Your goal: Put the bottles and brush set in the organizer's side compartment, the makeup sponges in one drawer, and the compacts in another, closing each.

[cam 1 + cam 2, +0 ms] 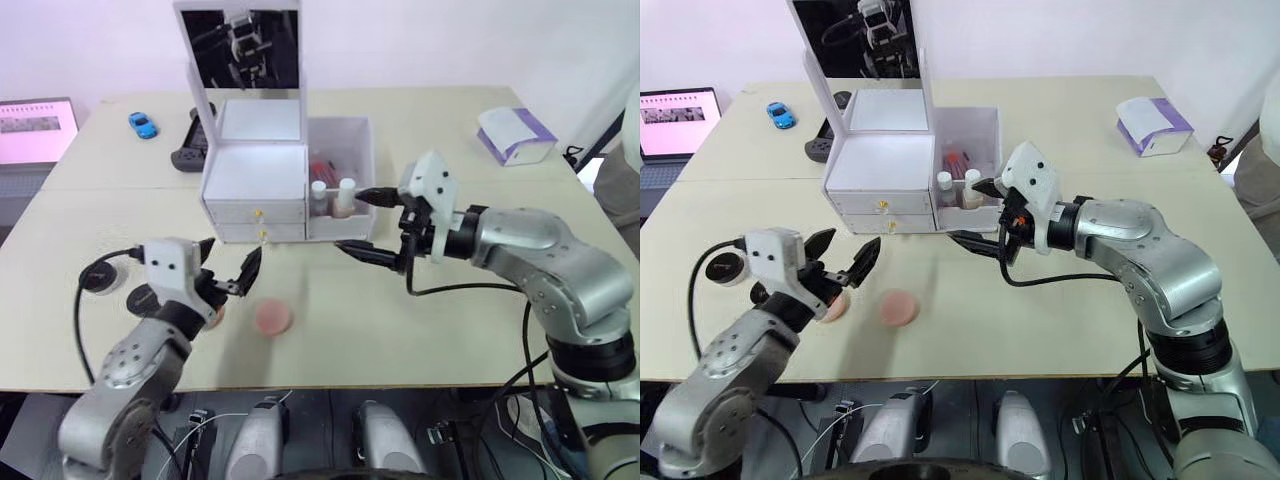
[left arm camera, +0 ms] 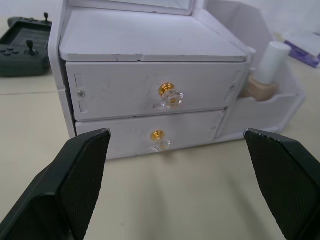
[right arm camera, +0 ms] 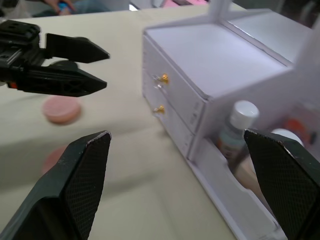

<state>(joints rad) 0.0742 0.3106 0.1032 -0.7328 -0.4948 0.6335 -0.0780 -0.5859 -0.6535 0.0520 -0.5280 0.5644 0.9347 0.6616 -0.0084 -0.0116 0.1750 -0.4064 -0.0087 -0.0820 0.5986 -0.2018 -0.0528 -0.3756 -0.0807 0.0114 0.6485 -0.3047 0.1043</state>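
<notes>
White two-drawer cosmetic organizer [image 1: 255, 195] with raised mirror lid [image 1: 245, 45], standing at the table's centre; both drawers are closed, each with a gold-and-clear knob, seen closest in the left wrist view (upper knob [image 2: 170, 95], lower knob [image 2: 159, 139]). The side compartment [image 1: 345, 170] on the organizer's right holds two white-capped bottles [image 1: 333, 196], with red-topped items behind them. The left gripper [image 1: 232, 270] hovers empty just in front of the lower drawer, its fingers spread wide. The right gripper [image 1: 372, 225], likewise wide open and empty, hangs near the compartment's front corner. A round pink makeup sponge [image 1: 272, 317] lies on the beige table [image 1: 450, 320] to the near left of the organizer; a second pink sponge [image 1: 836, 305], partly hidden beneath the left gripper, appears in the right eye view. Far left: a black game controller [image 1: 190, 150], a blue toy car [image 1: 143, 124].
</notes>
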